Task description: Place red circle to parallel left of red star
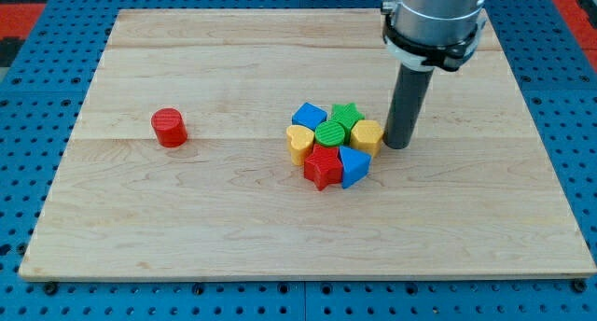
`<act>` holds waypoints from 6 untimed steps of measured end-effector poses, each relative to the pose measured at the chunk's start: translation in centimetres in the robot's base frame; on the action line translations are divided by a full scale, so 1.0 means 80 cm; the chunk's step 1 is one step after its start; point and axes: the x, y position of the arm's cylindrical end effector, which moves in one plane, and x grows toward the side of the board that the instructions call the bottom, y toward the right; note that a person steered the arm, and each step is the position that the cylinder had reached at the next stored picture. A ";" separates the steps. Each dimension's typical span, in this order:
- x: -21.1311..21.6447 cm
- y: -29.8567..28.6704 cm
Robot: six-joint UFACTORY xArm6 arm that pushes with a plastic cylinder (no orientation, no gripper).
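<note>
The red circle [170,128] stands alone on the wooden board at the view's left. The red star [324,166] sits at the bottom of a tight cluster of blocks near the board's middle, far to the right of the red circle. My tip [398,145] is on the board at the cluster's right side, right next to the yellow block [367,134]. It is far from the red circle.
The cluster around the red star holds a blue block [309,116], a green star [348,115], a green circle [330,133], a yellow heart [298,144] and another blue block [354,165]. The wooden board [187,228] lies on a blue pegboard table.
</note>
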 end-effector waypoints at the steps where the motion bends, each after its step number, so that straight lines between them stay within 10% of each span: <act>1: 0.000 -0.008; 4: -0.002 0.074; 6: -0.111 0.057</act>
